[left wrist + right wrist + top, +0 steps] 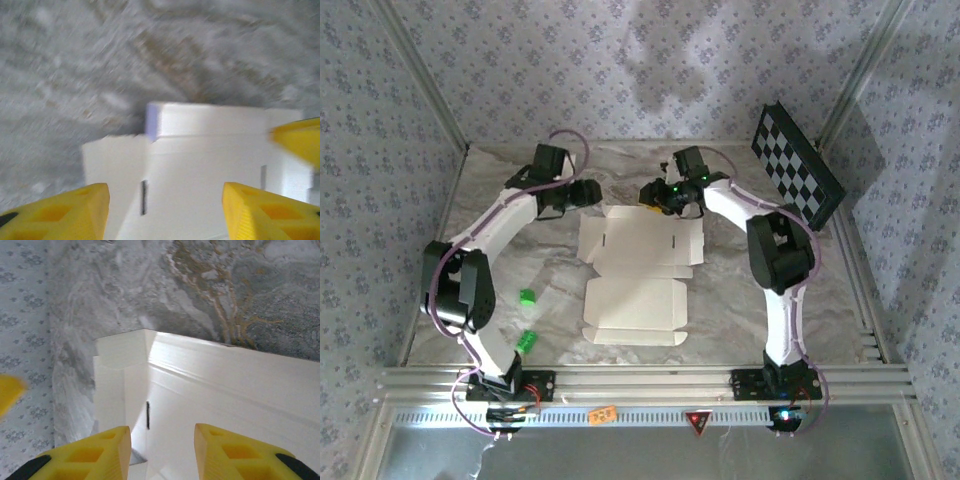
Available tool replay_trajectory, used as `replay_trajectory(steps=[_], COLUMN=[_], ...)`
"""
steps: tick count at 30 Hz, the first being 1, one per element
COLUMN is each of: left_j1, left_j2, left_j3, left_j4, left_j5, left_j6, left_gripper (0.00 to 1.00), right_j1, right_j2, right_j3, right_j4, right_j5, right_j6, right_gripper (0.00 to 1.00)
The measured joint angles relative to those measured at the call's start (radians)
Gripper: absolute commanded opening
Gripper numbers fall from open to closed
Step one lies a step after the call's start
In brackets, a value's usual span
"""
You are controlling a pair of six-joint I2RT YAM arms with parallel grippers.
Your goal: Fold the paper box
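The paper box (635, 270) lies unfolded and cream-white in the middle of the marble table. Both grippers hover at its far edge. My left gripper (590, 192) is at the far left corner and my right gripper (672, 200) at the far right part. In the left wrist view the left gripper (165, 212) stands open above the paper box (200, 160), where a lavender edge (151, 120) shows at a raised flap. In the right wrist view the right gripper (162, 450) is open over the paper box (225, 395), with nothing gripped between its fingers.
A black-and-white checkerboard panel (798, 165) leans at the back right. Two small green pieces (528, 297) (529, 341) lie left of the card near the left arm. Aluminium rails (640, 385) run along the near edge. Patterned walls close in the table.
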Motion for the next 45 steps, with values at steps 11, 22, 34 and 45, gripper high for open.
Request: replay_trajectory(steps=[11,22,34,45], left_j1=[0.045,0.106,0.106,0.106], left_j2=[0.105,0.217,0.251,0.285], left_j3=[-0.076,-0.065,-0.066,-0.066], left_j4=[0.020,0.061,0.138,0.140], left_j5=[0.115,0.216,0.293,0.315], left_j6=[0.086,0.149,0.184,0.221], left_gripper=[0.58,0.36,0.29,0.12], right_j1=[0.000,-0.019,-0.066,-0.105], right_j2=[-0.169,-0.194,-0.277,-0.349], right_j3=[-0.174,-0.227,-0.234,-0.282], right_j4=[-0.040,-0.043,-0.066,-0.095], right_j5=[0.024,0.029,0.034,0.049], right_j6=[-0.038,-0.039,-0.061,-0.080], right_gripper=[0.41,0.41,0.41,0.41])
